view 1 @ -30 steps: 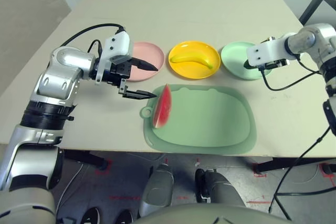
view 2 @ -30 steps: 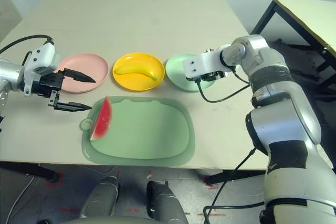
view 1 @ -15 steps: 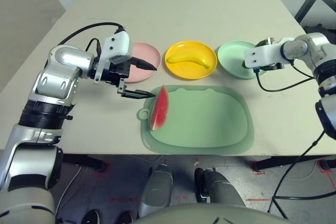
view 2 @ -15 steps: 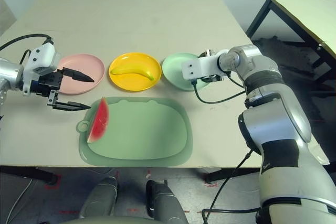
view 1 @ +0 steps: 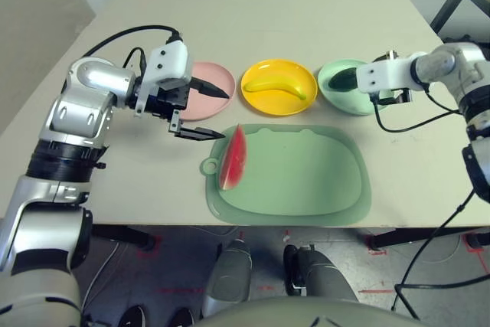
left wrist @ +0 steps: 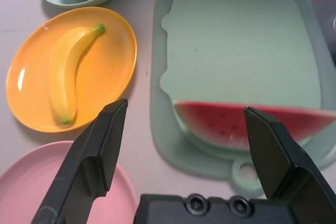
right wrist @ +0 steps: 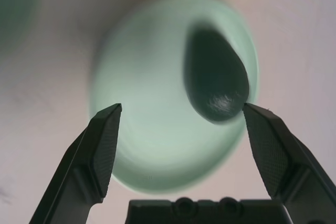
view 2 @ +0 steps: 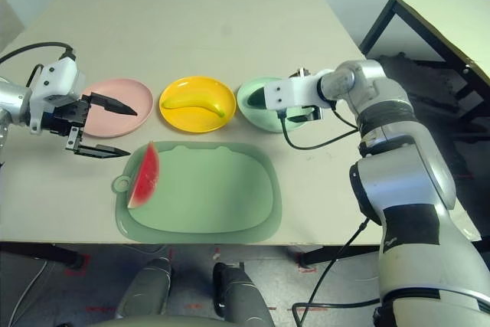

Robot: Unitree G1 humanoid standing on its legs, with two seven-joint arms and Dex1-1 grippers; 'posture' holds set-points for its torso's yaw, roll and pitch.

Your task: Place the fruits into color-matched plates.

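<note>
While tools gape: avocado point(right wrist: 216, 80) on mint plate point(right wrist: 152, 145)

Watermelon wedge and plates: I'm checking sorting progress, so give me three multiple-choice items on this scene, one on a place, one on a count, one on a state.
1. Where does the watermelon wedge lie?
A. on the pink plate
B. on the light-green cutting mat
C. on the bare table

2. How many plates hold a fruit?
A. one
B. two
C. three

3. How does the left claw stand?
A. open, holding nothing
B. shut on the wedge
C. shut on the banana

Answers:
1 B: the wedge rests on the cutting mat, at its left end.
2 B: the banana is on the yellow plate, the avocado in the mint green plate, and the pink plate is bare.
3 A: its fingers stand spread above the wedge.
</note>
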